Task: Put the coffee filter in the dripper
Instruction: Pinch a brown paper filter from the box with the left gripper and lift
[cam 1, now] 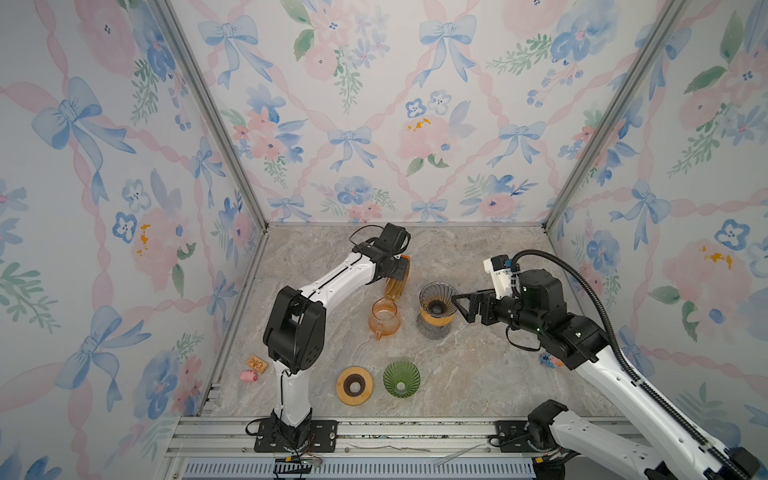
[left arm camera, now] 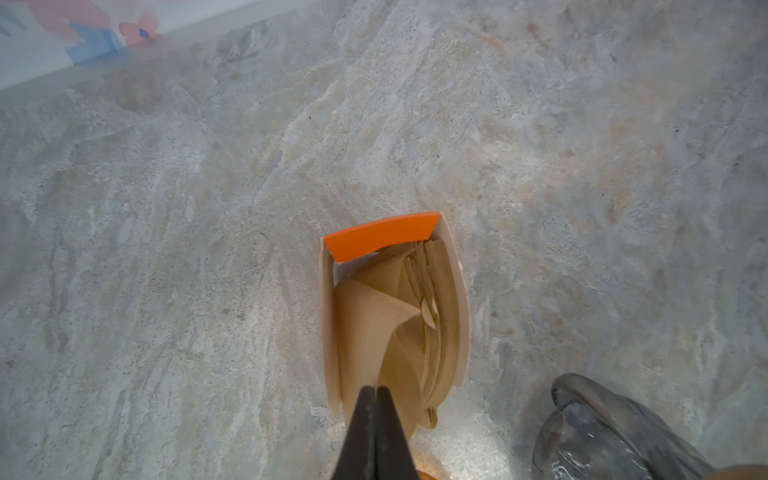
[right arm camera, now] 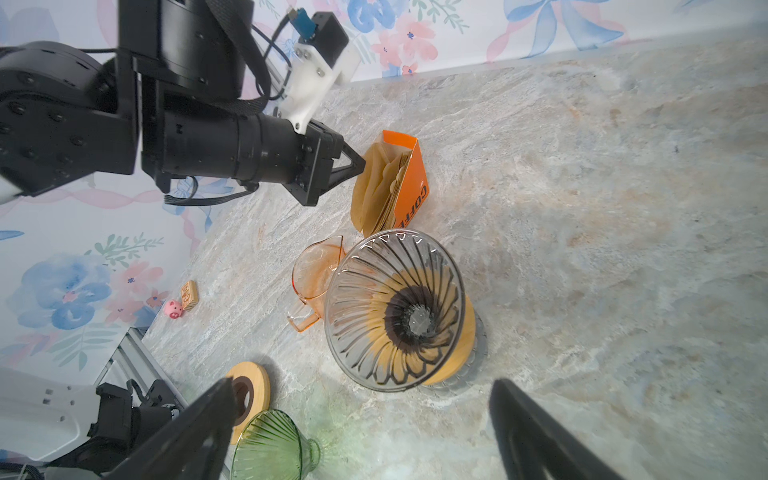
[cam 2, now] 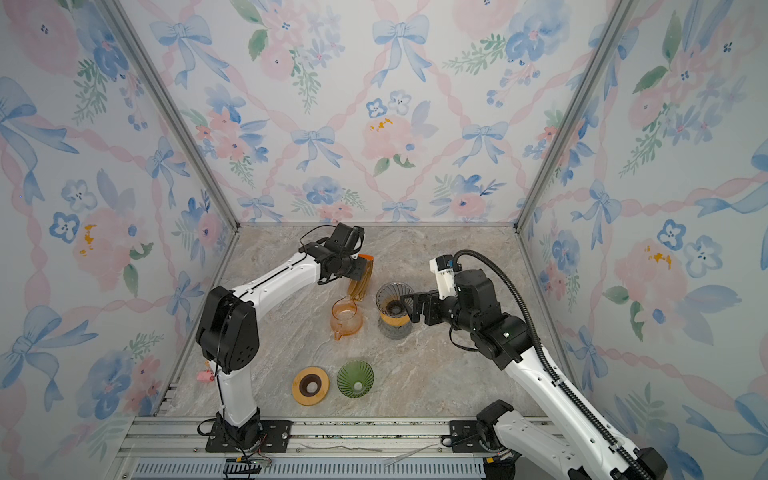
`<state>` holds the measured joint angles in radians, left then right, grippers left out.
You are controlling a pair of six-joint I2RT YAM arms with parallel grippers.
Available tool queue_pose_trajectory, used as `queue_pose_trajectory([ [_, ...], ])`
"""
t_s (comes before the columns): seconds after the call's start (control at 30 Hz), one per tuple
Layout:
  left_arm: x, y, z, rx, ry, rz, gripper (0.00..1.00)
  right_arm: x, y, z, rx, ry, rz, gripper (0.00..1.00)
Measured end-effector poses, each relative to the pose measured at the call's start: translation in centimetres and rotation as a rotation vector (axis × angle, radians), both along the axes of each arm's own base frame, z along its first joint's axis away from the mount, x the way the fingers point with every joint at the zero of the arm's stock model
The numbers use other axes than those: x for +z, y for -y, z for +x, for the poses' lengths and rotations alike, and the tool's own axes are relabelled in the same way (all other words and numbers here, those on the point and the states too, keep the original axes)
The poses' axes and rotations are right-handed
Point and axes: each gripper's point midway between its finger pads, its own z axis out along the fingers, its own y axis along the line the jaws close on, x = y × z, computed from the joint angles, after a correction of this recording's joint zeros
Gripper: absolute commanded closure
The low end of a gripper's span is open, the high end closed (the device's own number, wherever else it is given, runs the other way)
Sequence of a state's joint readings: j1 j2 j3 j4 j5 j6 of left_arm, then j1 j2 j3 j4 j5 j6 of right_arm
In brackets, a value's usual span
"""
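Pinches a coffee filter [left arm camera: 374, 328] in the fully closed left claw [left arm camera: 375, 389], upright in the orange box [left arm camera: 384, 234], with the dripper [cam 1: 437, 297] just rightward on the table [left arm camera: 166, 257], beside the wide-spread right claw [cam 1: 459, 309].

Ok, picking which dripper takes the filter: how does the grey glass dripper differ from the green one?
The grey dripper is smoky; the green dripper is tinted green. The grey dripper sits raised in a wooden collar; the green dripper rests bare on the table, a separate wooden ring beside it. The grey dripper stands farther back than the green dripper. Both are empty, ribbed glass cones.
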<state>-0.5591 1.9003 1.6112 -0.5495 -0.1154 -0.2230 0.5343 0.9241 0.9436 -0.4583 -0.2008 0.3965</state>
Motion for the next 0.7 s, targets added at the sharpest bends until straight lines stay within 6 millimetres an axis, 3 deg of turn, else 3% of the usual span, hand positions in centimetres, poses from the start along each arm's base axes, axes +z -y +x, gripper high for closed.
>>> queue_pose_trajectory([
  [0.23,3.4,-0.6,-0.3,0.022,0.038,-0.080,1.00,0.3,0.0,0.3,-0.020,0.007,0.012,0.03],
  [0.5,5.7,-0.7,-1.5,0.034,0.013,-0.143,1.00,0.4,0.3,0.6,-0.050,0.008,-0.003,0.04],
  [0.7,10.0,-0.7,-3.3,0.029,0.017,-0.241,1.00,1.4,0.6,0.6,-0.061,0.016,-0.016,0.04],
])
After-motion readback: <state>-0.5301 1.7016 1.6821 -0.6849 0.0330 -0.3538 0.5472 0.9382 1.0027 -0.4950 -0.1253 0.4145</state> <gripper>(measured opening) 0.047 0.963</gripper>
